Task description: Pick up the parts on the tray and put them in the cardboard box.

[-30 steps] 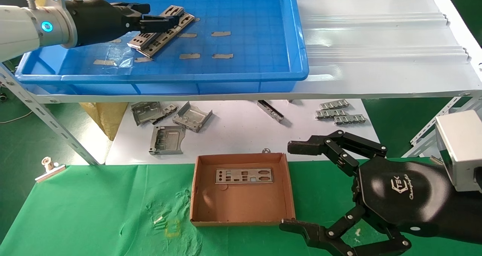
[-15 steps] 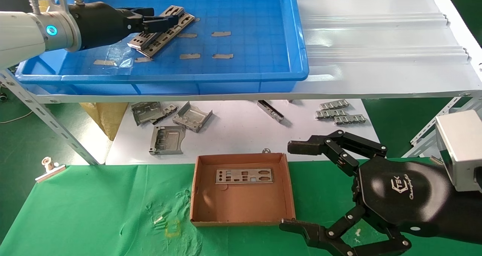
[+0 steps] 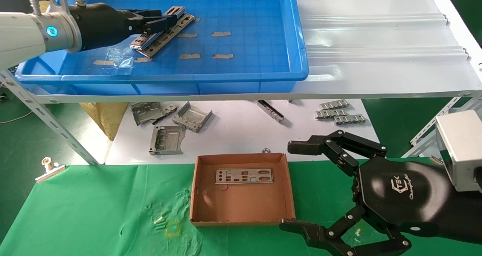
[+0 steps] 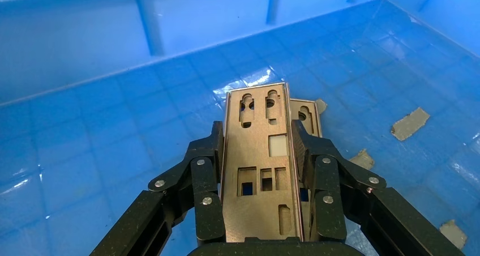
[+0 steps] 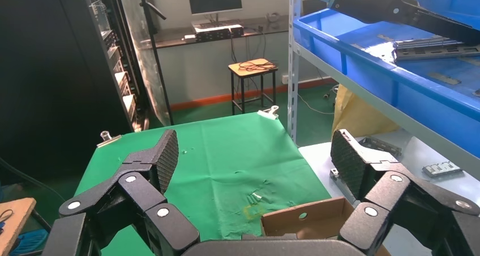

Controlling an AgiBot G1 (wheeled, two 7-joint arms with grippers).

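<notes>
The blue tray (image 3: pixel 263 60) stands on the upper shelf. My left gripper (image 3: pixel 165 20) is inside it, shut on a long silver punched plate (image 3: pixel 150 35), its fingers against the plate's two long edges, as the left wrist view (image 4: pixel 260 171) shows. A second plate (image 3: pixel 169 34) lies under it on the tray floor and peeks out in the left wrist view (image 4: pixel 308 111). The cardboard box (image 3: pixel 241 207) sits on the green cloth below, with one plate (image 3: pixel 244 176) lying in it. My right gripper (image 3: pixel 288 186) is open and empty, just right of the box.
Squarish grey brackets (image 3: pixel 165 139) and toothed strips (image 3: pixel 340 115) lie on the white lower surface. A white ribbed panel (image 3: pixel 376 34) is right of the tray. Bits of beige tape (image 3: pixel 221 34) stick to the tray floor. A metal clip (image 3: pixel 49 167) holds the cloth's left corner.
My left gripper's fingers have closed on the top plate. The right arm has not moved.
</notes>
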